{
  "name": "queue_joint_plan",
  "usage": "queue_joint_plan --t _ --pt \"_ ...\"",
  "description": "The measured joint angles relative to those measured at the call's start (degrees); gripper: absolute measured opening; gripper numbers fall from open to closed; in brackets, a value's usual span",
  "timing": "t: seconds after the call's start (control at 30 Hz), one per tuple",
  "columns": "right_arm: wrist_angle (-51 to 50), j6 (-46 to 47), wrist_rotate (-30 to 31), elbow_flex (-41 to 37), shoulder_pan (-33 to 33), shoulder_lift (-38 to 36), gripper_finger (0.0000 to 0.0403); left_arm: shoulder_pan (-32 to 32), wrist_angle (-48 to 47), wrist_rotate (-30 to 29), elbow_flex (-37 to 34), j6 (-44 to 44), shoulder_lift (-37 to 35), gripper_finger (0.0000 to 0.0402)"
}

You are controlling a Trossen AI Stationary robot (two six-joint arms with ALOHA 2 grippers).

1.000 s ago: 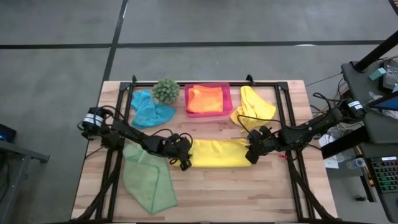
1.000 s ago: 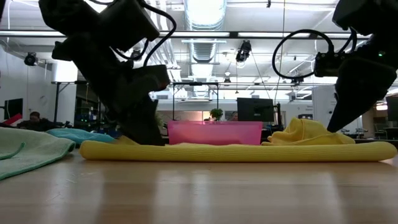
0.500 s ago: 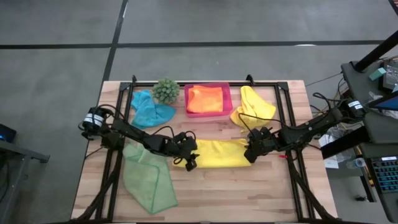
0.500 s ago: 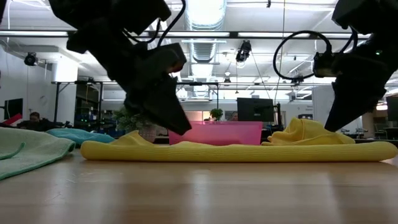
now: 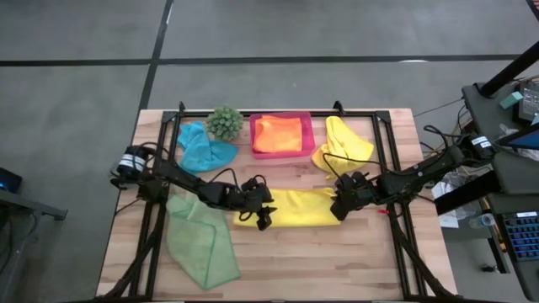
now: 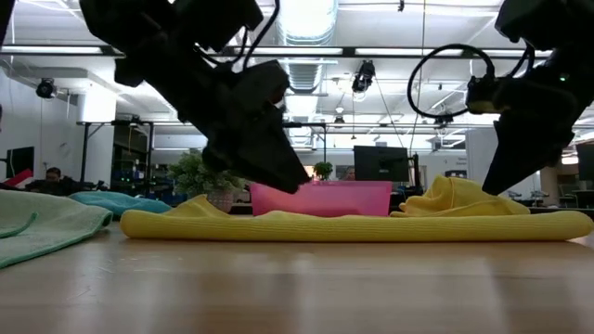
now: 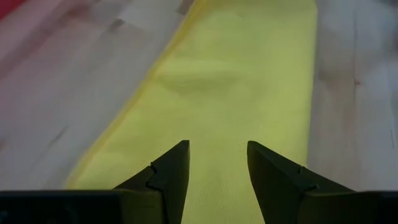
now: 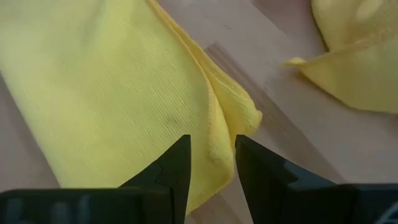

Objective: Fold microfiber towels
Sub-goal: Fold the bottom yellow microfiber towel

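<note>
Desk (image 5: 278,252) from above carries a folded yellow towel (image 5: 299,208) lying as a long strip at its middle, the left gripper (image 5: 263,217) over the strip's left end and the right gripper (image 5: 341,204) at its right end, with a green towel (image 5: 200,240) at the near left, a teal towel (image 5: 202,147), a spiky plant (image 5: 224,123), an orange towel (image 5: 278,133) in a pink tray (image 5: 281,153) and a second yellow towel (image 5: 344,143) along the far side. Level across the desk, the strip lies flat while the left gripper (image 6: 283,172) hangs clear above it and the right gripper (image 6: 497,186) reaches down just behind its right end. Left wrist view shows those jaws released, parted above the yellow cloth and holding nothing; right wrist view shows its jaws also apart and empty, just over the strip's folded corner, the other yellow towel nearby.
</note>
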Motion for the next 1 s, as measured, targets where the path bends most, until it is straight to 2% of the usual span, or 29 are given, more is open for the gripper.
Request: queue_joint_plan --t 0.13,0.47,1.0 --pt "0.2 3.7 0.0 0.0 0.0 0.0 0.0116 0.6 1.7 1.4 2.5 2.7 3.5 0.0146" --pt "0.6 4.3 0.8 0.0 0.0 0.0 0.0116 2.2 0.4 5.9 8.1 4.4 10.7 0.0146" --pt "0.6 5.7 1.5 0.0 -0.1 0.0 0.0116 2.5 -5.6 6.0 8.0 4.1 10.1 0.0146"
